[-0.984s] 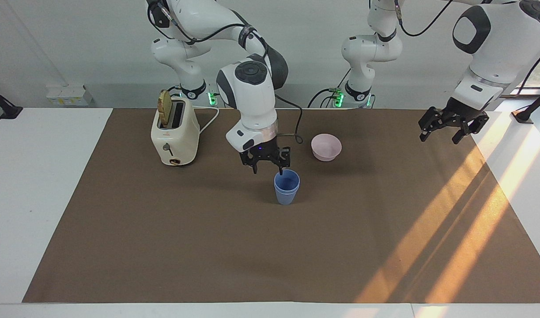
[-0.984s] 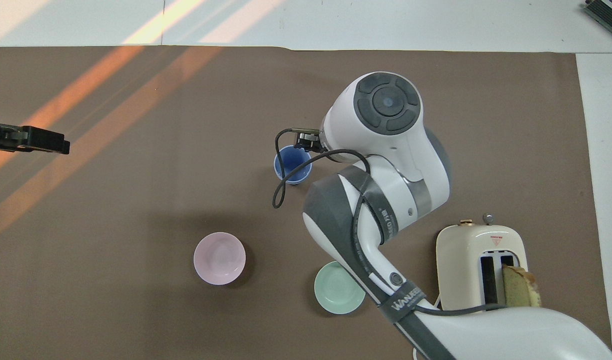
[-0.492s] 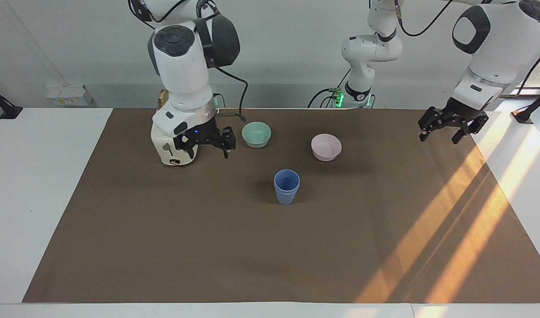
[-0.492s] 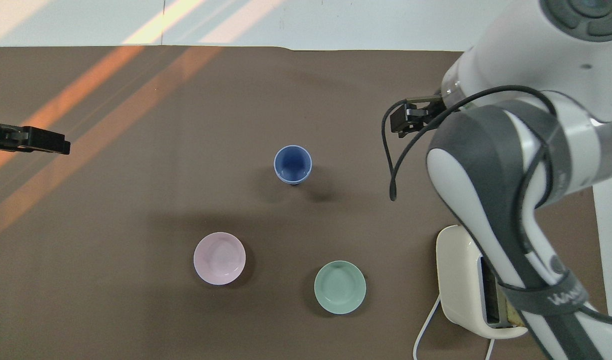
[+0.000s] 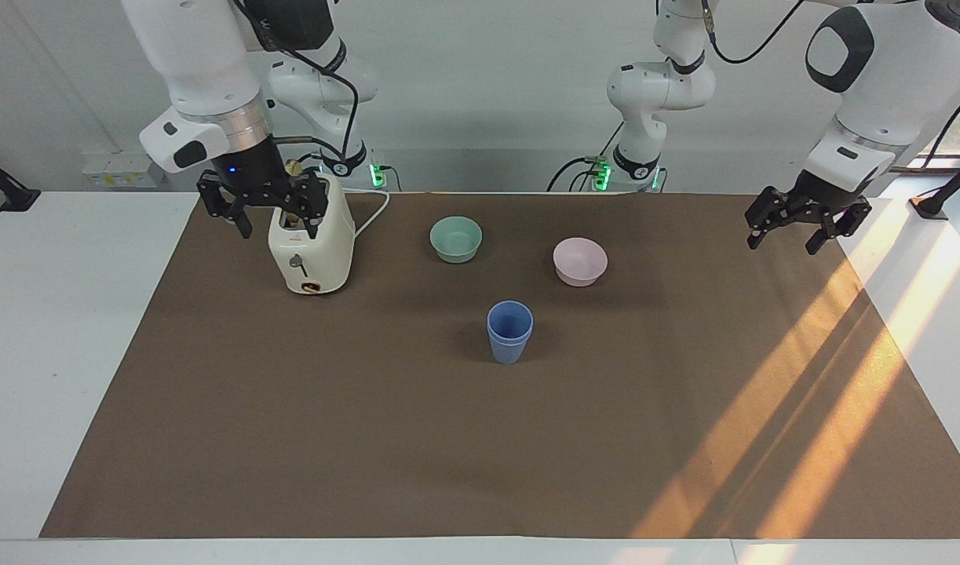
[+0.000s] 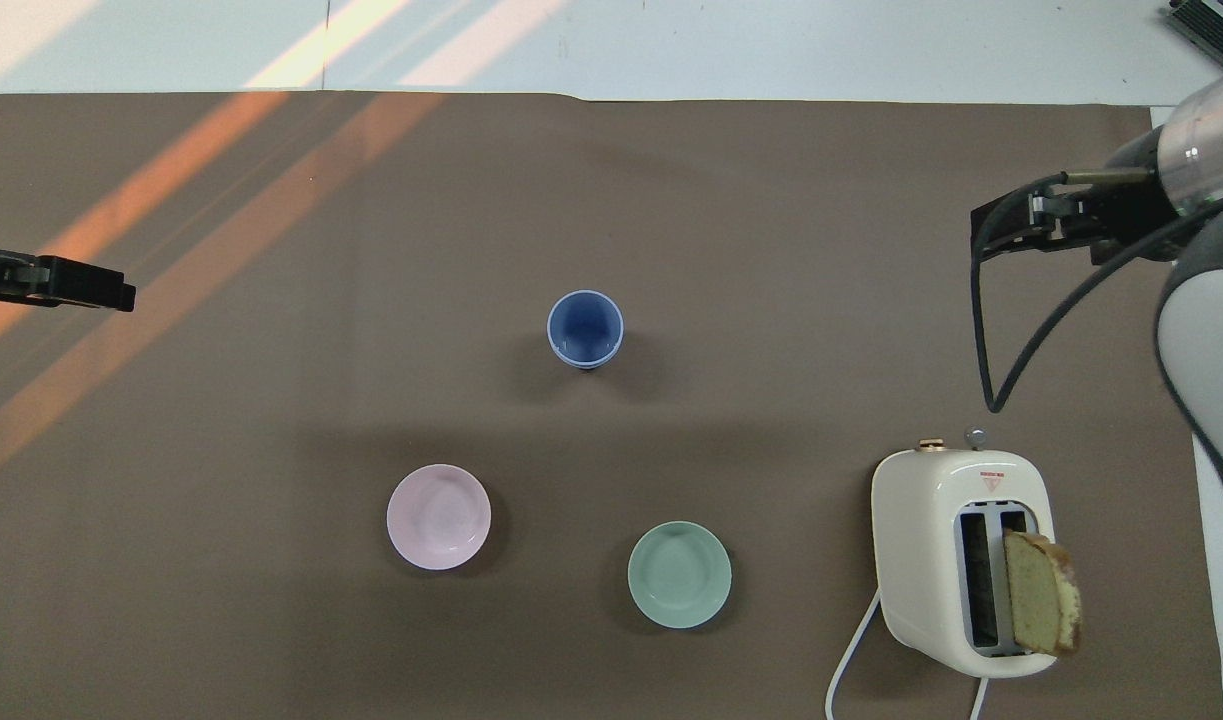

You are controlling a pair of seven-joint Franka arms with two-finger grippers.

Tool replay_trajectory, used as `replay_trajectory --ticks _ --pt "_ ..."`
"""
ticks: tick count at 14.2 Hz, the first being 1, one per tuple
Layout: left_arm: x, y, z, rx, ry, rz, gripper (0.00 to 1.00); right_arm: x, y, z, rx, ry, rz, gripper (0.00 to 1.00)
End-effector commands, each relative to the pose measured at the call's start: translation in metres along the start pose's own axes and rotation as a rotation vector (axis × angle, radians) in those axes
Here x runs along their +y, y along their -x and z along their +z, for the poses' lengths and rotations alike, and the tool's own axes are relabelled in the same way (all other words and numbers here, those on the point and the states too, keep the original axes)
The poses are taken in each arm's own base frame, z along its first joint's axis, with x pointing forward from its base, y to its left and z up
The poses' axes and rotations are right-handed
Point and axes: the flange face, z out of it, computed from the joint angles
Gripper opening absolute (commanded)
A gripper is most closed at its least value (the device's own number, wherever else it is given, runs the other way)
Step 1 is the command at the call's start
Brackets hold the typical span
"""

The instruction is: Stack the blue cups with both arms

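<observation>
Blue cups (image 5: pixel 509 332): nested as one stack, mid-desk, farther from the robots than both bowls (stacking looks complete). Right claw (image 5: pixel 262 205), wide and empty, raised clear of the toaster (image 5: pixel 311 243); left claw (image 5: pixel 805 220), wide and empty, waits at its desk end.

Hidden: my left end effector (image 6: pixel 71 285), cut by the overhead edge; toast (image 5: pixel 293 168) behind my right end effector (image 5: pixel 261 210).
</observation>
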Motion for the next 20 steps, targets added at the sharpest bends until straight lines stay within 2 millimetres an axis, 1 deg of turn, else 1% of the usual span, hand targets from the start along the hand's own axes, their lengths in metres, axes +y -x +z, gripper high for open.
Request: replay_trajectory --ticks 1,4,5,7,9,14,18,20 --pt "-0.003 0.008 -0.012 -0.018 -0.011 0.029 1.00 0.039 0.005 0.011 -0.028 -0.012 -0.008 1.00" --pt "-0.007 0.020 -0.025 -0.035 -0.033 0.057 1.00 0.060 0.018 0.023 -0.016 -0.008 -0.061 1.00" --pt "-0.009 0.022 -0.028 -0.034 -0.039 0.060 1.00 0.060 0.018 0.029 -0.012 -0.007 -0.073 1.00" --pt "-0.009 0.022 -0.028 -0.031 -0.040 0.057 1.00 0.062 0.020 0.030 -0.023 -0.002 -0.078 1.00" --pt "-0.008 0.022 -0.028 -0.030 -0.040 0.052 1.00 0.071 0.020 0.030 -0.023 0.000 -0.061 1.00" --pt "-0.008 0.021 -0.028 -0.028 -0.039 0.049 1.00 0.065 0.018 0.029 -0.012 -0.006 -0.061 1.00" --pt "-0.008 0.021 -0.028 -0.031 -0.038 0.050 1.00 0.065 0.019 0.028 -0.015 -0.006 -0.063 1.00" --pt "-0.008 0.021 -0.028 -0.029 -0.039 0.050 1.00 0.069 0.019 0.029 -0.021 -0.005 -0.058 1.00"
